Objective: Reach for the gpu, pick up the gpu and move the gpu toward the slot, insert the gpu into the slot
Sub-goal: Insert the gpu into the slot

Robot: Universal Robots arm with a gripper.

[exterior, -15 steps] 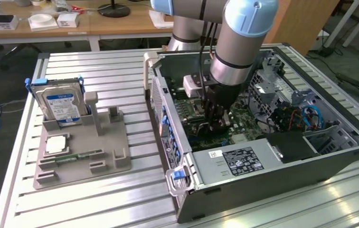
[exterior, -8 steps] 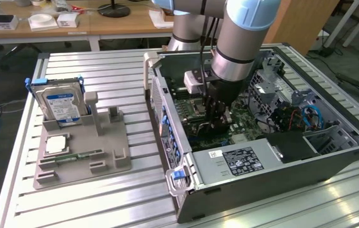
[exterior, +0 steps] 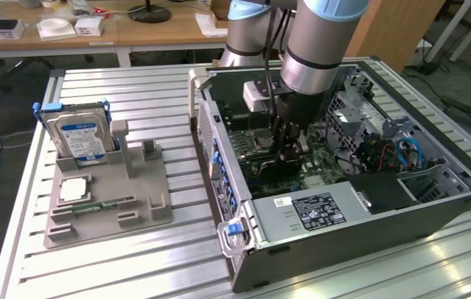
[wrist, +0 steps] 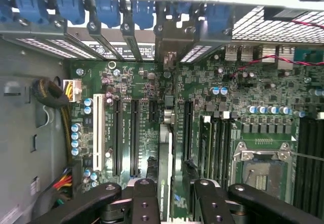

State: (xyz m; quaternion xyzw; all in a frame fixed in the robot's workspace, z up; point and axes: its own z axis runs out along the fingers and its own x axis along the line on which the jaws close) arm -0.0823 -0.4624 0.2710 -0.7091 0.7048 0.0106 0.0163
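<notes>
The gpu stands on edge on the green motherboard, seen from above as a thin strip. Its silver end bracket sits against the case's rear wall. The slot lies under the card's lower edge and is hidden by it. My gripper hangs directly over the card with one black finger on each side of it; the jaws stand apart and a little gap shows beside the card. In the exterior view my gripper reaches down into the open computer case.
Empty black slots run alongside the card, with memory sticks and the processor socket on its other side. A cable bundle lies by the case wall. Outside the case, a grey fixture holds a blue-labelled hard drive.
</notes>
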